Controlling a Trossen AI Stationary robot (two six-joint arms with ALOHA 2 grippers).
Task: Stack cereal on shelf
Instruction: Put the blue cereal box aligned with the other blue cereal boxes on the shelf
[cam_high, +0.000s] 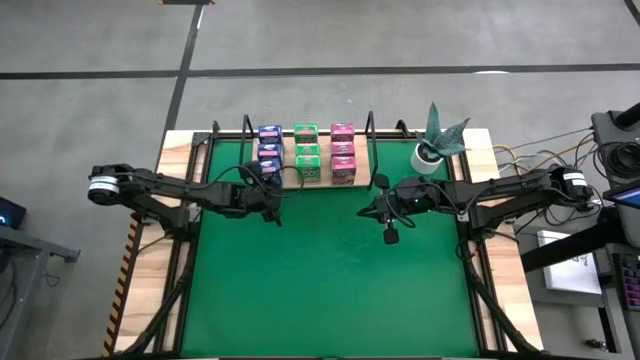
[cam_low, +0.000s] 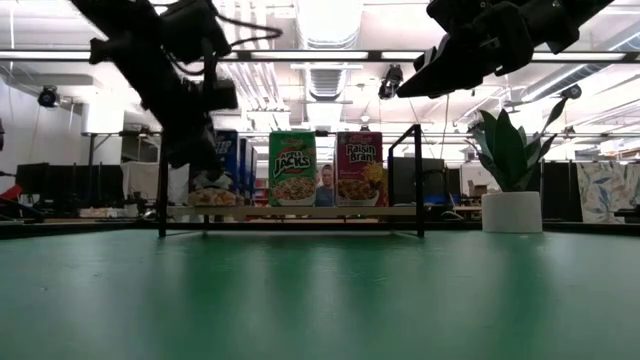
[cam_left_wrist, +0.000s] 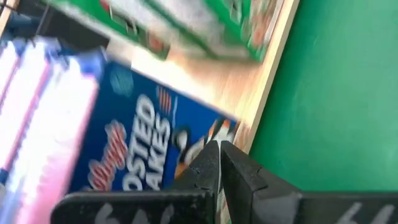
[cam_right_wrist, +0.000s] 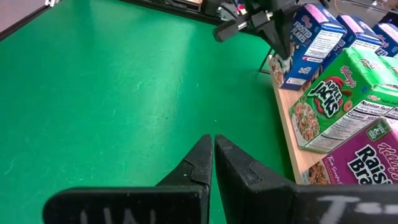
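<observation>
The shelf (cam_high: 325, 182) is a light-wood board with black rod uprights at the mat's far edge. Cereal boxes stand on it in three rows: blue (cam_high: 268, 150), green (cam_high: 307, 152) and pink (cam_high: 342, 152). My left gripper (cam_high: 274, 188) is shut at the near end of the blue row, its tips in front of the front blue box (cam_left_wrist: 134, 140). My right gripper (cam_high: 364, 212) is shut above the green mat, right of centre, and points toward the left arm. In the low view the front green box (cam_low: 292, 168) and the front pink box (cam_low: 358, 168) face me. My left gripper has its shut fingertips (cam_left_wrist: 211, 158) right at the printed front face of the front blue box (cam_left_wrist: 186, 140), near the board's near edge. I cannot tell whether they touch it. The box stands upright on the board.
A white pot with a green plant (cam_high: 432, 152) stands right of the shelf. The shelf's black uprights (cam_low: 418, 180) rise at its corners. The green mat (cam_high: 330, 280) spreads out nearer than both grippers. Cables lie past the table's right edge.
</observation>
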